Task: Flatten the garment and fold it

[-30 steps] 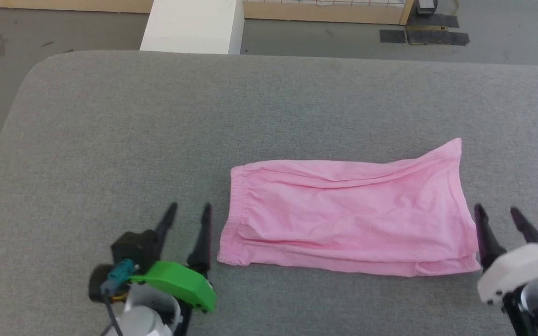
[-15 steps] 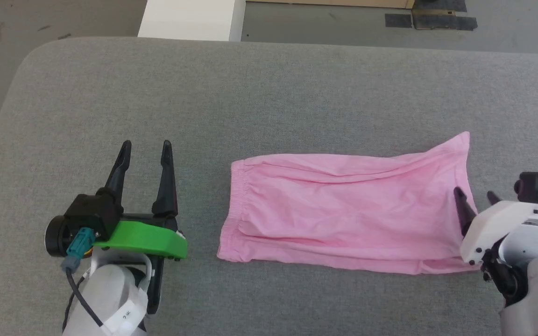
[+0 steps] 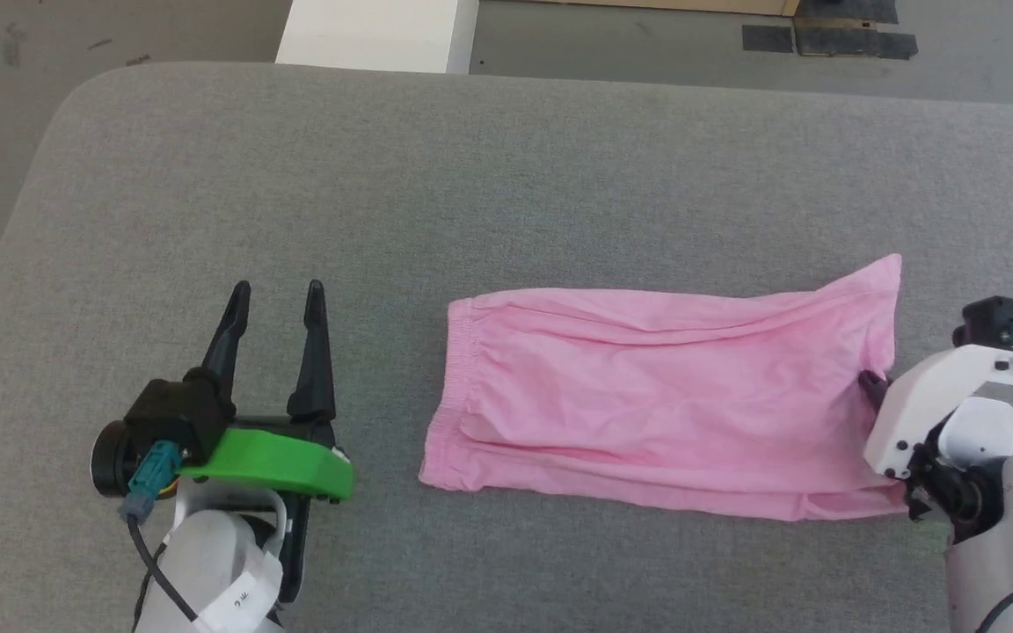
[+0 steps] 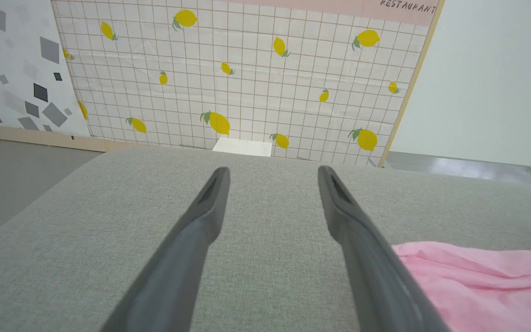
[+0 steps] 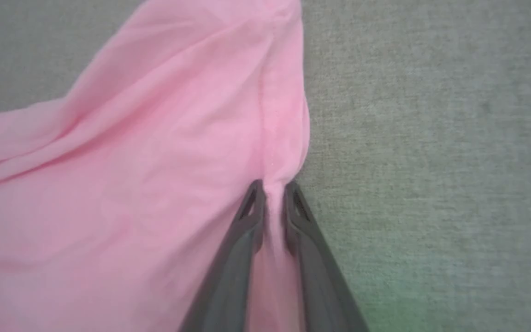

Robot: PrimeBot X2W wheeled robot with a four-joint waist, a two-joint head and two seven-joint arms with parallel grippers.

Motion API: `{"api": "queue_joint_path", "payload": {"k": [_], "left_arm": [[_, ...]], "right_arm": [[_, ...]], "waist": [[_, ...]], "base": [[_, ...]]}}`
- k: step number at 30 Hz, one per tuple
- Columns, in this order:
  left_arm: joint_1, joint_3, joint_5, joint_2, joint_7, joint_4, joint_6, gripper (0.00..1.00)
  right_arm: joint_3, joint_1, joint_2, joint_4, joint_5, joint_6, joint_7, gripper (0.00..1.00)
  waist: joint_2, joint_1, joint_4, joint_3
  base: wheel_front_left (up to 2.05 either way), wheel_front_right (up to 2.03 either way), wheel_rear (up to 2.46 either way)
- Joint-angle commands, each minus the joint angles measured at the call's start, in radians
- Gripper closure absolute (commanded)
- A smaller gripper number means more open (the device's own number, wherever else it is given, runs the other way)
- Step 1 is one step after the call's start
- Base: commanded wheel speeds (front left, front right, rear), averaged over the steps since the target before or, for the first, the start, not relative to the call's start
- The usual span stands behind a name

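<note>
The garment (image 3: 656,404), pink shorts with a gathered waistband at the left end, lies folded lengthwise on the grey table (image 3: 471,176). My right gripper (image 3: 874,384) sits at the shorts' right hem edge, shut on a pinch of the pink fabric. In the right wrist view the two fingers (image 5: 252,216) squeeze a ridge of the garment (image 5: 132,175) between them. My left gripper (image 3: 278,290) hovers open above the table, well left of the waistband, holding nothing. The left wrist view shows its spread fingers (image 4: 210,207) over bare cloth, with the garment (image 4: 486,281) at the lower right.
The grey table has a rounded far-left corner, with floor beyond it. A white block (image 3: 375,35) stands behind the table's far edge. A lemon-patterned wall panel (image 4: 247,74) rises beyond the table in the left wrist view.
My right gripper has moved in onto the right hem and closed on the fabric. My left gripper has pulled away left of the waistband, still open. The head camera has shifted a little.
</note>
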Motion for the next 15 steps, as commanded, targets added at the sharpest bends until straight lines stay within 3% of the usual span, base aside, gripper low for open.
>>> {"api": "queue_joint_path", "payload": {"k": [1, 7, 15], "left_arm": [[0.009, 0.007, 0.007, -0.006, -0.004, 0.005, -0.009, 0.0], [0.013, 0.033, 0.023, -0.02, -0.004, 0.019, -0.027, 0.0], [0.019, 0.049, 0.034, -0.032, -0.004, 0.032, -0.041, 0.0]], "right_arm": [[0.014, 0.026, 0.019, 0.001, 0.011, -0.001, 0.0, 1.0], [-0.013, 0.066, 0.019, -0.087, 0.018, -0.001, -0.046, 1.0], [-0.169, 0.144, 0.019, -0.244, -0.073, -0.001, -0.085, 1.0]], "waist": [[0.0, 0.0, -0.001, 0.001], [0.0, 0.0, -0.009, -0.001], [0.0, 0.0, -0.013, -0.008]], "base": [[0.0, 0.0, 0.0], [0.0, 0.0, 0.0], [0.0, 0.0, 0.0]]}}
